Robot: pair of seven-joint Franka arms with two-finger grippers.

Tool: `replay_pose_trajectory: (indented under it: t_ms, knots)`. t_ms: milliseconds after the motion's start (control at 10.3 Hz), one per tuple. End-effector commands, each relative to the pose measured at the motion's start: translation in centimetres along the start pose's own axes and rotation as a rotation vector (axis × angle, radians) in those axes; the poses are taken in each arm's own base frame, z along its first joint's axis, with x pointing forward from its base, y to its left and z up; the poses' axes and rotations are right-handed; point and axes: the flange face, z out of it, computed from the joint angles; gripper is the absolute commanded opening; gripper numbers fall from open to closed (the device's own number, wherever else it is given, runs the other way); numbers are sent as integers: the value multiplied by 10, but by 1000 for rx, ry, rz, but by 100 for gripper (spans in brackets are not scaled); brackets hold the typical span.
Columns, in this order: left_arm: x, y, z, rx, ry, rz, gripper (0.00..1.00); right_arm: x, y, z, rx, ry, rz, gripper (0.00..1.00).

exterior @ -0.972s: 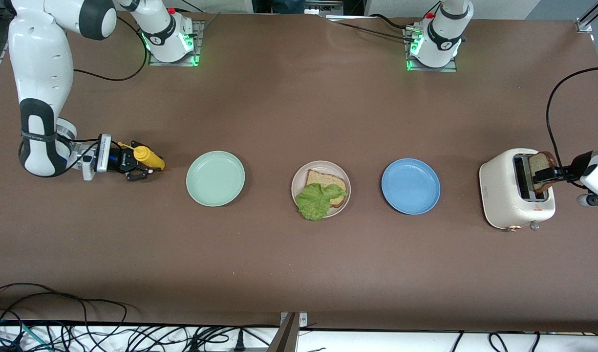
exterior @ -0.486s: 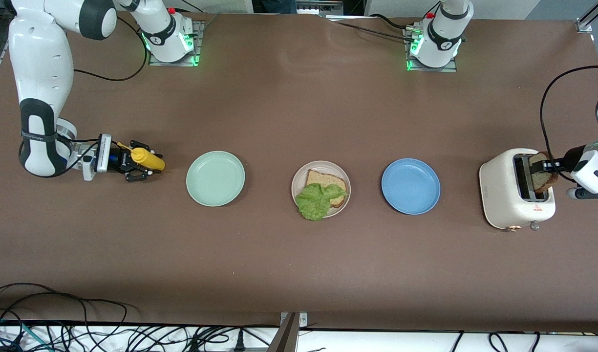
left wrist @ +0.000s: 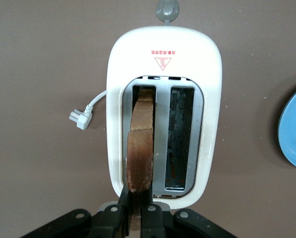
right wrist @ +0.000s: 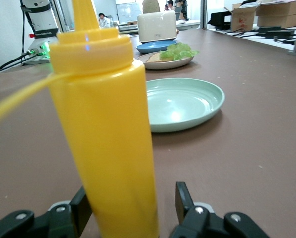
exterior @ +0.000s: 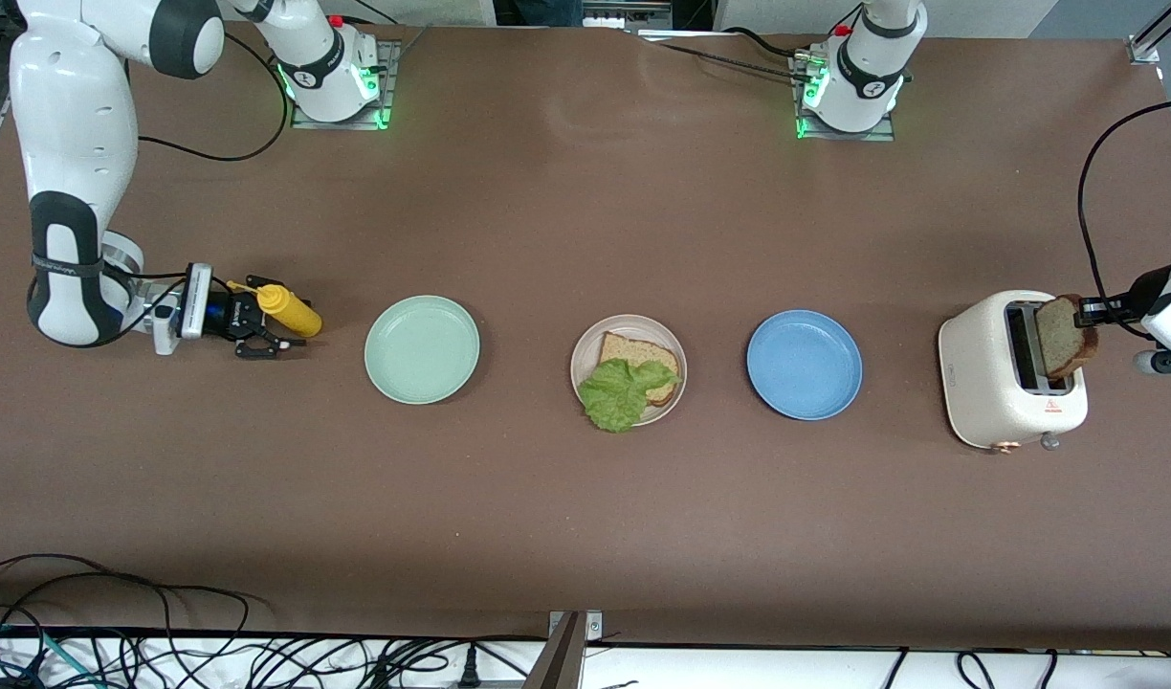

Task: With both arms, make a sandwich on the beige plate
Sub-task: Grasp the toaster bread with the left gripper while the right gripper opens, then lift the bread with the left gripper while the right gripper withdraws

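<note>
The sandwich is partly built: on the beige plate (exterior: 629,369), in the middle of the tabletop (exterior: 585,536), one bread slice (exterior: 641,354) lies flat with a lettuce leaf (exterior: 619,392) over its nearer part, the leaf hanging a little past the rim toward the front camera. What looks to be left is the top slice. That second slice (left wrist: 140,144) stands upright in one slot of the cream toaster (exterior: 1011,368) at the left arm's end of the tabletop, and the left hand (left wrist: 136,218) is clamped on its upper edge; the toaster's other slot is empty. The mint-green plate (exterior: 422,349) and the blue plate (exterior: 804,364) either side of the beige one hold nothing. At the right arm's end, the right hand (right wrist: 133,208) has its fingers apart around a yellow squeeze bottle (exterior: 289,308) standing on the tabletop, with gaps on both sides. I judge that lifting the toast clear and carrying it to the beige plate comes next.
</note>
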Motion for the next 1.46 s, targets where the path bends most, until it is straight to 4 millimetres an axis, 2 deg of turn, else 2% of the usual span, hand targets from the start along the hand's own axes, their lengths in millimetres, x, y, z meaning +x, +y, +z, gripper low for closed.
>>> replay_pose_trajectory:
  t_ms: [0,194,292,389,486,583,778,972,1069,1167,1361]
  knots:
    - [-7,-4,-22,28,16,23,0,-5,1,-40,11,-13,-6,73]
    - [-12,0,-41,38,48,22,0,-10,-2,-68,41,-19,-6,74]
    - [-16,3,-52,44,64,25,0,-10,1,-89,51,-52,-11,73]
    - [-16,9,-61,47,70,34,0,0,10,-106,77,-86,-18,73]
    - [-15,15,-84,48,72,41,0,13,21,-121,104,-123,-11,73]
    - [-13,29,-100,44,67,62,0,23,30,-136,107,-165,24,73]
    - [-9,71,-126,46,86,122,0,72,58,-157,146,-260,85,72]
    - [-5,112,-130,28,97,187,0,139,84,-180,134,-388,189,74]
    - [-4,144,-132,24,102,211,0,166,93,-186,125,-425,224,100]
    - [-2,174,-130,9,98,200,0,188,102,-192,106,-457,232,100]
    - [0,227,-120,-198,63,129,0,232,110,-194,61,-526,309,100]
